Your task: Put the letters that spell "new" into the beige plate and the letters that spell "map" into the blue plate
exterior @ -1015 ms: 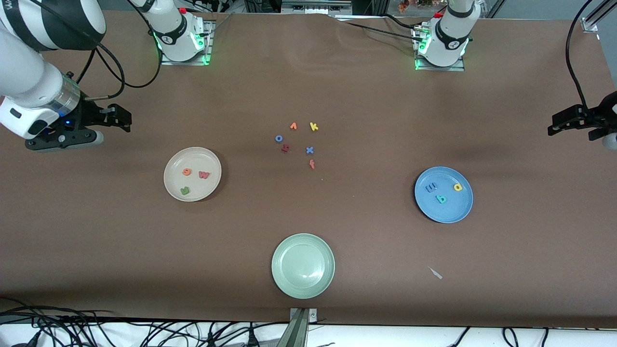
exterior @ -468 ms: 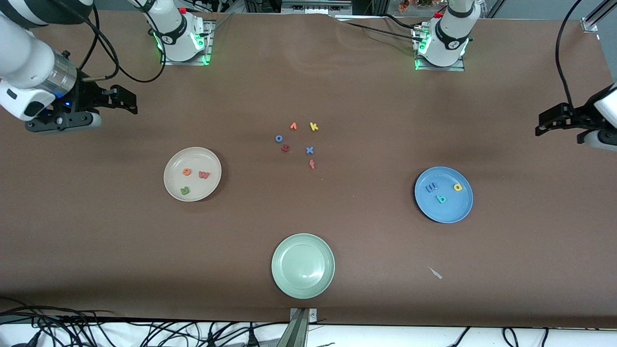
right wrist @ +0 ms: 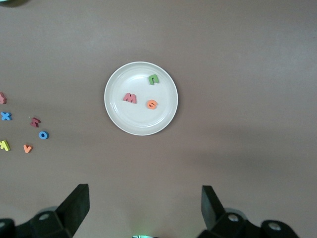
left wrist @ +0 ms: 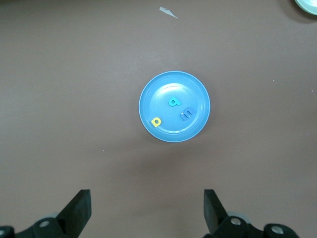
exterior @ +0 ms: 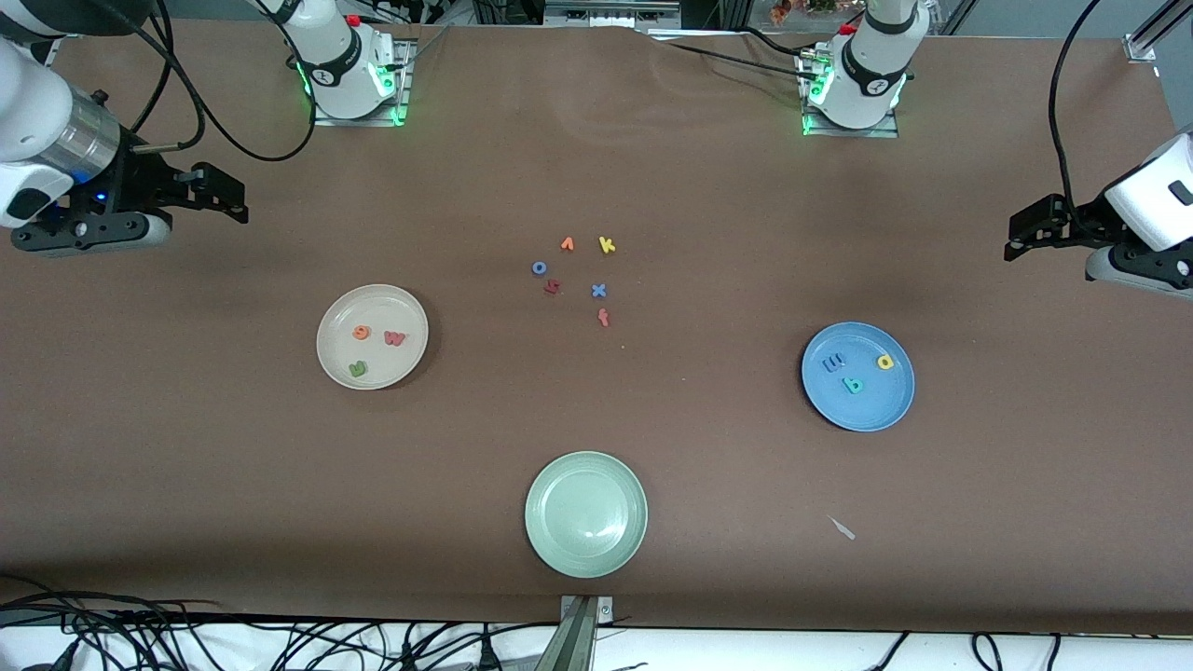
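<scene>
Both hands hung wide open and empty: left hand [exterior: 1025,233] near the blue plate [exterior: 881,410], right hand [exterior: 219,191] near the beige plate [exterior: 335,321].

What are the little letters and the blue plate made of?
The letters look like soft foam: thick, matte, brightly dyed, no shine. The blue plate looks like smooth hard plastic, perhaps glazed ceramic: its rim shows a faint sheen.

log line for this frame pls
beige plate: n, e, w in | blue plate: m, a, p in | left pincer: open, empty | right pincer: open, empty
</scene>
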